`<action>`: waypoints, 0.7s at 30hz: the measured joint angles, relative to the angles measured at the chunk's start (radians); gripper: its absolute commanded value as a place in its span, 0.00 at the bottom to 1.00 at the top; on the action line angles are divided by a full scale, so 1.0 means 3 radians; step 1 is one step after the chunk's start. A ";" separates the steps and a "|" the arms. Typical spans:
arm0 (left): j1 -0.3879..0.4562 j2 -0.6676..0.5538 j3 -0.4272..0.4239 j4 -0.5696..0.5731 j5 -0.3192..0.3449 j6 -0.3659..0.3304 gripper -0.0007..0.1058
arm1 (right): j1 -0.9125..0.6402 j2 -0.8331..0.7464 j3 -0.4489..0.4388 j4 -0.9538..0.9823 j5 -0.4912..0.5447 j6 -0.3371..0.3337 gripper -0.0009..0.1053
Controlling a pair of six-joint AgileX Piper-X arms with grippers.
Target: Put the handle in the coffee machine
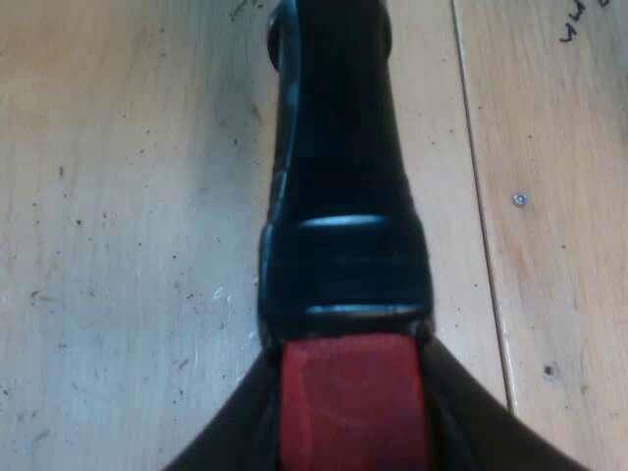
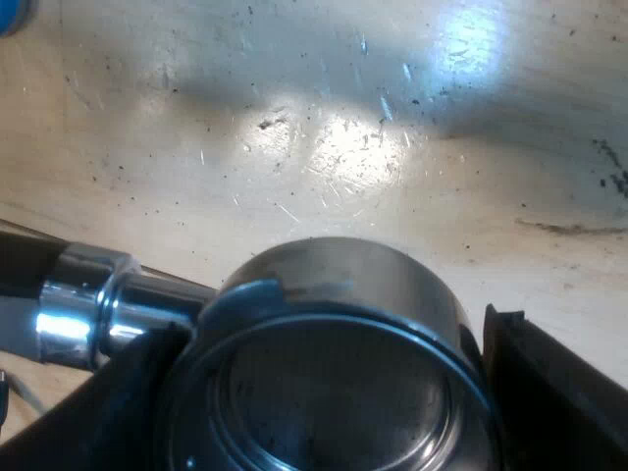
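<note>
Red plastic caps the near end of the holder's dark handle (image 1: 339, 147). My left gripper (image 1: 351, 402) is clenched on that red end (image 1: 348, 422), with a black finger (image 1: 235, 444) pressed to each flank, at nine and three o'clock of it. From the grip the handle runs straight off toward twelve o'clock over the pale wooden table (image 1: 118, 245). In the right wrist view the steel basket (image 2: 334, 392) turns its open mouth to the camera. Its chrome neck (image 2: 88, 304) leaves the rim at nine o'clock, and a small lug (image 2: 243, 292) sits at about ten. My right gripper (image 2: 319, 422) straddles the basket along the nine-to-three line, but I cannot tell whether it clamps the metal or merely brackets it. A blue object (image 2: 12, 12) lies well apart at about ten o'clock from the basket. I judge the step in hand to be the carry to the machine's front. Doing it well means keeping the rim level and letting one arm lead, because two holds on one rigid piece will fight each other unless they move as one. At the machine the lugs should meet their slots squarely before the basket is pressed up. Only then should the handle be swung to lock, so the red end faces out.
</note>
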 measured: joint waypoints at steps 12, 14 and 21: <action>0.0000 0.0000 0.0005 -0.0030 -0.0002 0.0000 0.01 | 0.0000 0.0000 0.0000 0.0000 0.0050 -0.0055 0.81; 0.0000 0.0012 0.0013 -0.0025 -0.0015 0.0000 0.01 | 0.0000 -0.0009 -0.0016 -0.0011 0.0077 -0.0068 0.81; 0.0000 0.0013 0.0013 -0.0025 -0.0015 0.0000 0.01 | 0.0000 -0.0024 -0.0127 -0.0013 0.0331 -0.0088 0.81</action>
